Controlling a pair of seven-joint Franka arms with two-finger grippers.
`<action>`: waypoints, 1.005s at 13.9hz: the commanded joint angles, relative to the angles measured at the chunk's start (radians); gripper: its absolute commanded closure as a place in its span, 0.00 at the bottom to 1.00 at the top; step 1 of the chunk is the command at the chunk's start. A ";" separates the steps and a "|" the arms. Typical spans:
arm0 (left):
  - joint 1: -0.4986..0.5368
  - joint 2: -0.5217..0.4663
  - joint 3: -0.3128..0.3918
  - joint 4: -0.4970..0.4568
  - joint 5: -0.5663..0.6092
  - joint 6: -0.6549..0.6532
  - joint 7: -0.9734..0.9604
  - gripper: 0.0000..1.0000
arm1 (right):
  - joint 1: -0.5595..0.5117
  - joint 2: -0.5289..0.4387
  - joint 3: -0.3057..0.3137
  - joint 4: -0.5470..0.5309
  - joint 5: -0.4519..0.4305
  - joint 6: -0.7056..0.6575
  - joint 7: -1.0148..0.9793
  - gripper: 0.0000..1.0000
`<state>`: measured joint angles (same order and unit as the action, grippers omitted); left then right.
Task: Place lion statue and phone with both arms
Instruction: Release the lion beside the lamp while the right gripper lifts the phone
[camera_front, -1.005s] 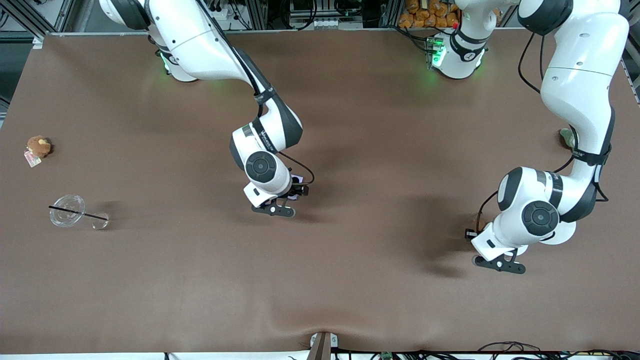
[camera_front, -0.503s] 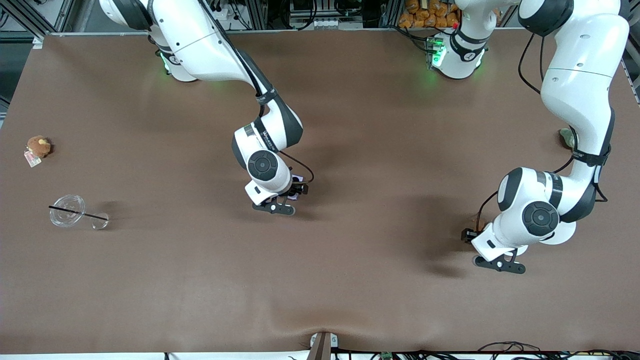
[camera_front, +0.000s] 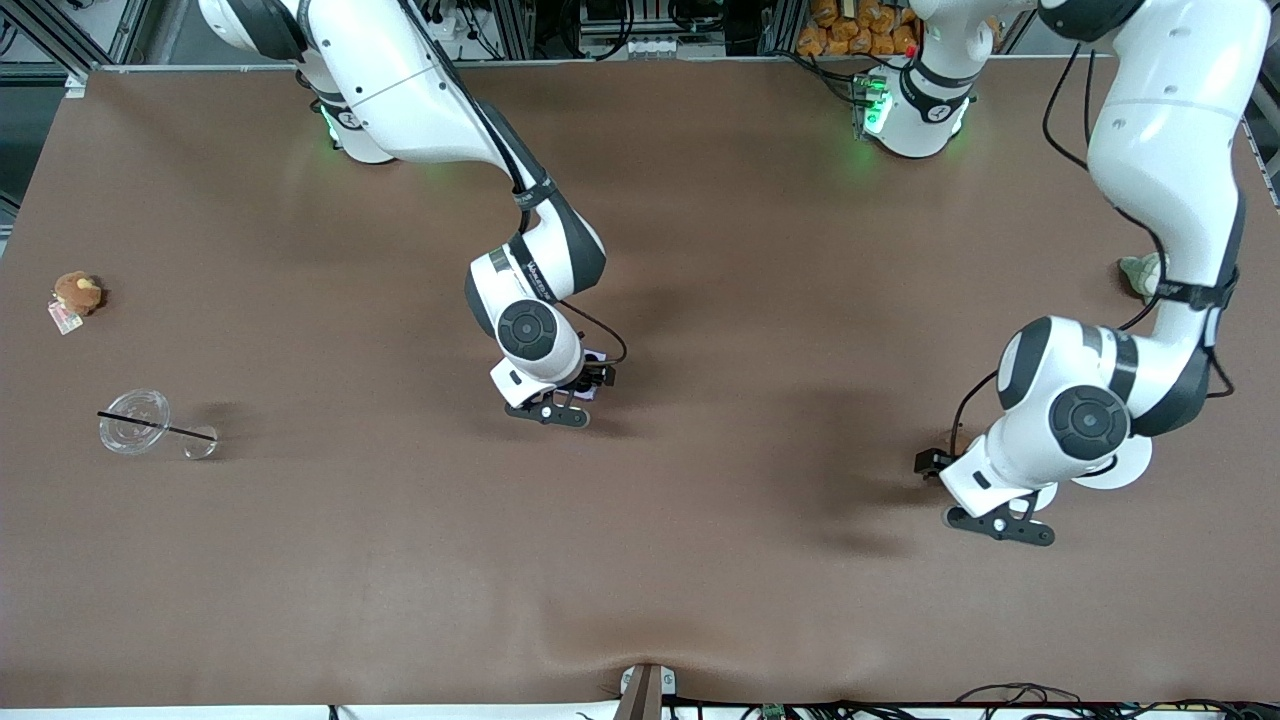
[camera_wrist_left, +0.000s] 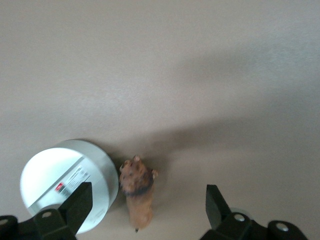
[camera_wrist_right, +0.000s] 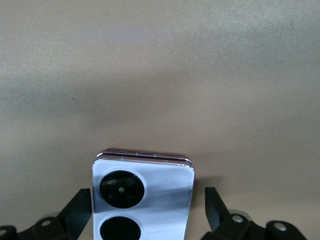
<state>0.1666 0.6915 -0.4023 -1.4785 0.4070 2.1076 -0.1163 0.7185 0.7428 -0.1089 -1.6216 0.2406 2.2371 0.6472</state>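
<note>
The lion statue (camera_wrist_left: 137, 195), a small reddish-brown figurine, lies on the brown table well below the open fingers (camera_wrist_left: 75, 205) of my left gripper (camera_wrist_left: 145, 210), touching neither. In the front view that gripper (camera_front: 935, 465) is well above the table toward the left arm's end, and the arm hides the lion. The lavender phone (camera_wrist_right: 142, 200) lies flat with its two black camera circles up, between the open fingers (camera_wrist_right: 215, 210) of my right gripper (camera_wrist_right: 147, 212). In the front view the phone (camera_front: 596, 357) peeks out by the right gripper (camera_front: 580, 385) at mid-table.
A white round container (camera_wrist_left: 65, 185) stands close beside the lion, also visible under the left wrist (camera_front: 1120, 468). A grey-white plush (camera_front: 1140, 272) lies by the left arm. A round brown plush with a tag (camera_front: 76, 292) and a clear cup with a black straw (camera_front: 135, 420) lie toward the table's edge on the right arm's side, far from its gripper.
The left arm's wrist and elbow have shifted slightly, and its gripper has edged toward the table's middle. The right arm has barely moved.
</note>
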 joint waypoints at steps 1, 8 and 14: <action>0.002 -0.088 -0.032 -0.019 -0.007 -0.064 0.003 0.00 | 0.019 -0.003 -0.011 -0.018 0.017 0.022 0.044 0.00; 0.014 -0.370 -0.122 0.003 -0.060 -0.322 -0.003 0.00 | 0.032 0.015 -0.012 -0.020 0.011 0.047 0.058 0.25; 0.097 -0.538 -0.119 0.049 -0.189 -0.492 0.010 0.00 | -0.043 -0.023 -0.017 0.032 0.011 -0.071 0.060 1.00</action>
<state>0.2487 0.2050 -0.5176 -1.4283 0.2381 1.6445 -0.1130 0.7315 0.7493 -0.1250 -1.6182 0.2406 2.2439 0.7042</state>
